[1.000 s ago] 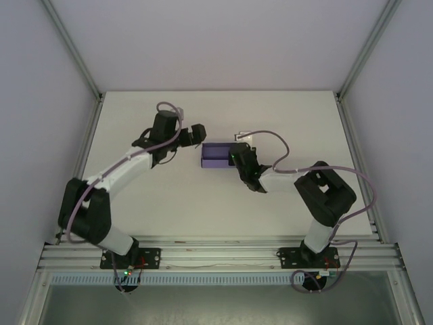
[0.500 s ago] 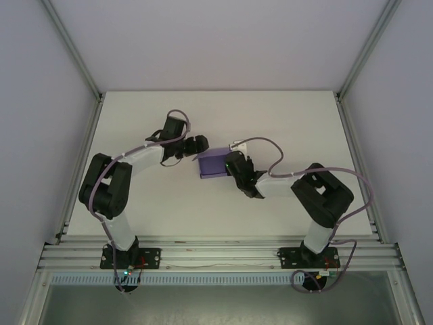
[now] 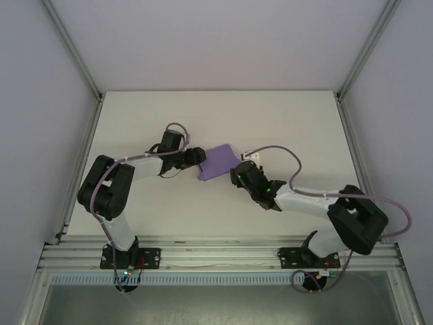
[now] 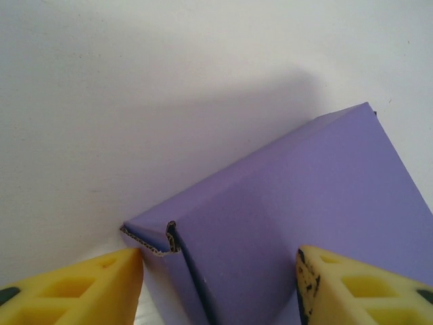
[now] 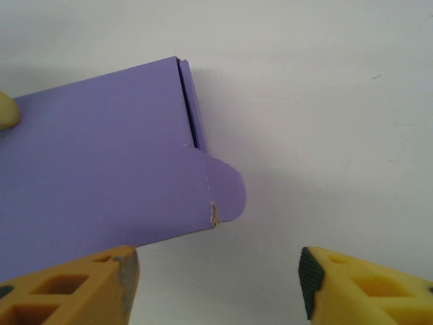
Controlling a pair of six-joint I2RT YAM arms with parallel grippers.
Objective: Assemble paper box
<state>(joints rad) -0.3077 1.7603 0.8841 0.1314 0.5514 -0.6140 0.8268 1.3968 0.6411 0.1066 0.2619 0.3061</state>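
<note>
The purple paper box (image 3: 218, 162) lies slanted on the white table (image 3: 298, 122), a wide face up. My left gripper (image 3: 198, 161) is at its left end. In the left wrist view the box (image 4: 304, 203) shows a corrugated cut edge, and its end sits between the parted yellow fingers (image 4: 81, 288) of that gripper (image 4: 220, 271); I cannot tell whether they touch it. My right gripper (image 3: 238, 173) stands just off the box's near right end. In the right wrist view the gripper (image 5: 216, 271) is open over bare table, the box (image 5: 101, 156) and its rounded tab (image 5: 226, 186) just beyond.
Aluminium frame rails run along the table's left side (image 3: 84, 149), right side (image 3: 355, 149) and near edge (image 3: 216, 254). Purple cables loop over both arms, the right one (image 3: 284, 152) arching to the right of the box. White walls close in the sides and back.
The right gripper has let go of the box and drawn back toward me. The box's lid has been folded shut, and the box has slanted. The left gripper has moved up to its left end, its jaws narrowing.
</note>
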